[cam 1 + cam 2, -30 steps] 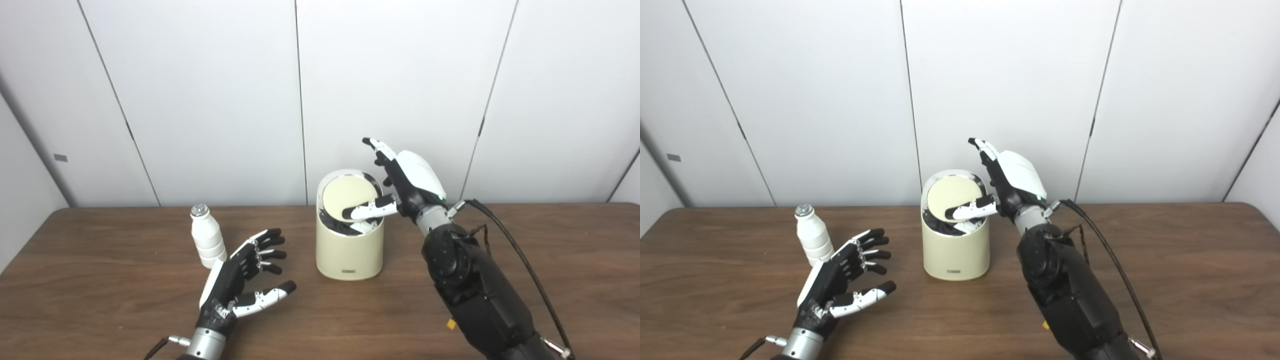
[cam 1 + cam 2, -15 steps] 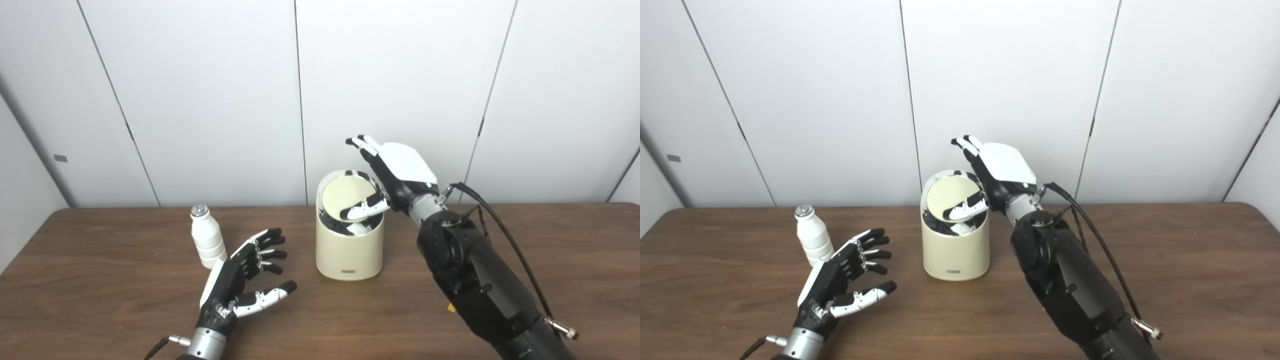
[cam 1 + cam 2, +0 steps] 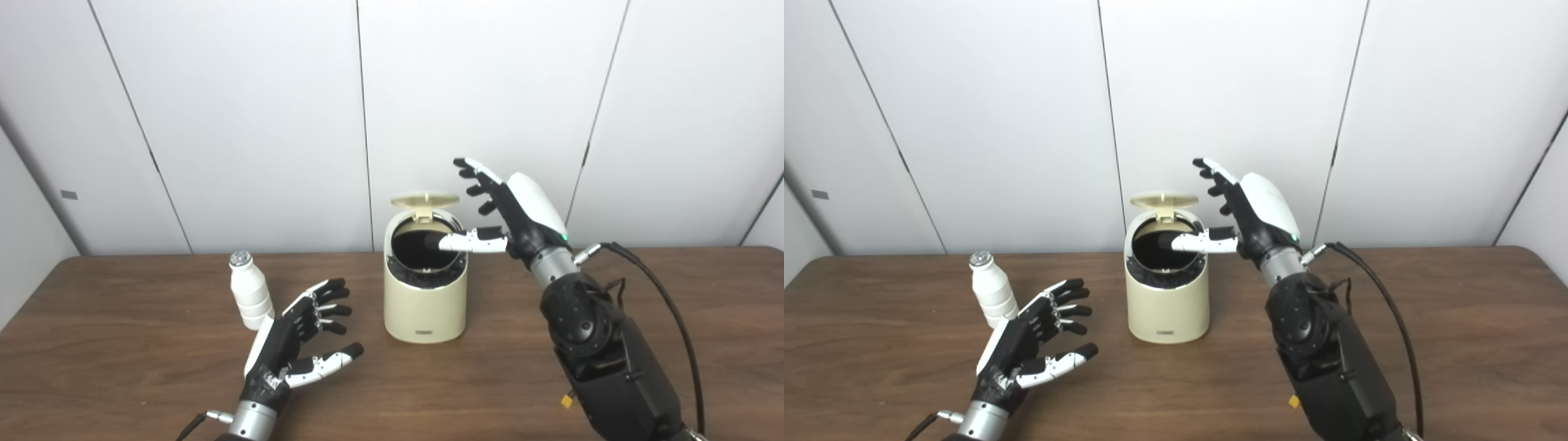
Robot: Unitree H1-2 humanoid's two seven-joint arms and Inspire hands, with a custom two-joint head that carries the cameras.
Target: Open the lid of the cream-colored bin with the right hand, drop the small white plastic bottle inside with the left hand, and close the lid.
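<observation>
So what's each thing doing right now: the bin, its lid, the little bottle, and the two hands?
Bin: upright on the table, its mouth uncovered and dark inside.
Lid: swung up, raised at the back.
Bottle: upright, capped, not held.
Left hand: open, fingers spread, beside the bottle, holding nothing.
Right hand: open, thumb reaching over the bin's mouth.

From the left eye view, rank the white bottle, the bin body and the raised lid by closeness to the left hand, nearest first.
Measured from the left hand:
1. White plastic bottle, standing just behind the hand, to its left.
2. Cream-colored bin, to the hand's right, mid-table.
3. Lid, flipped up at the bin's back rim, farthest.
</observation>
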